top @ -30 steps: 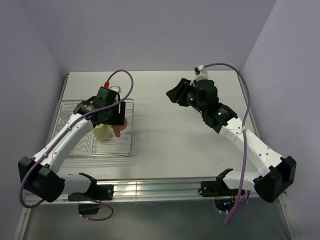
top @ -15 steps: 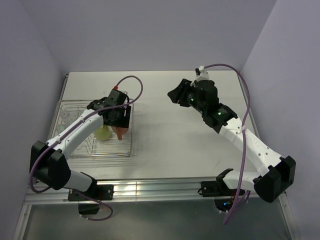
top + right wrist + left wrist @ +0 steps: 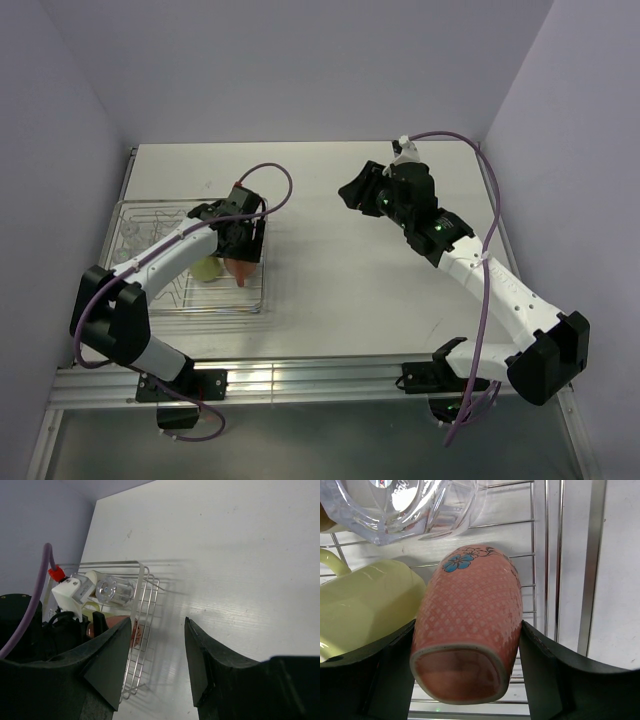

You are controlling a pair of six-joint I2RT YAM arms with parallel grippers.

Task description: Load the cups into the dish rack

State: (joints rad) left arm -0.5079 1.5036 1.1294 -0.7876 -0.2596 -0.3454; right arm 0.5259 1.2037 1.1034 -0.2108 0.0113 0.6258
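My left gripper [image 3: 240, 248] is shut on the salmon-orange mug [image 3: 240, 270], held low inside the right end of the silver wire dish rack [image 3: 262, 300]. In the left wrist view the mug [image 3: 470, 610] lies with its base toward the camera, and both black fingers [image 3: 540, 670] press its sides. The pale yellow-green mug [image 3: 365, 605] touches it on the left, and a clear glass tumbler [image 3: 410, 505] lies just beyond. More clear glass [image 3: 133, 236] shows at the rack's left end. My right gripper [image 3: 350, 190] is open and empty, in the air over the table's middle.
The right wrist view shows the rack's right wall [image 3: 145, 610], a tumbler [image 3: 114, 591] and the left arm's white camera block [image 3: 70, 592]. Bare white table [image 3: 370, 280] lies right of the rack. Purple cables arc over both arms.
My left gripper has carried the salmon-orange mug down into the rack's right end beside the yellow-green mug. The right arm has barely moved.
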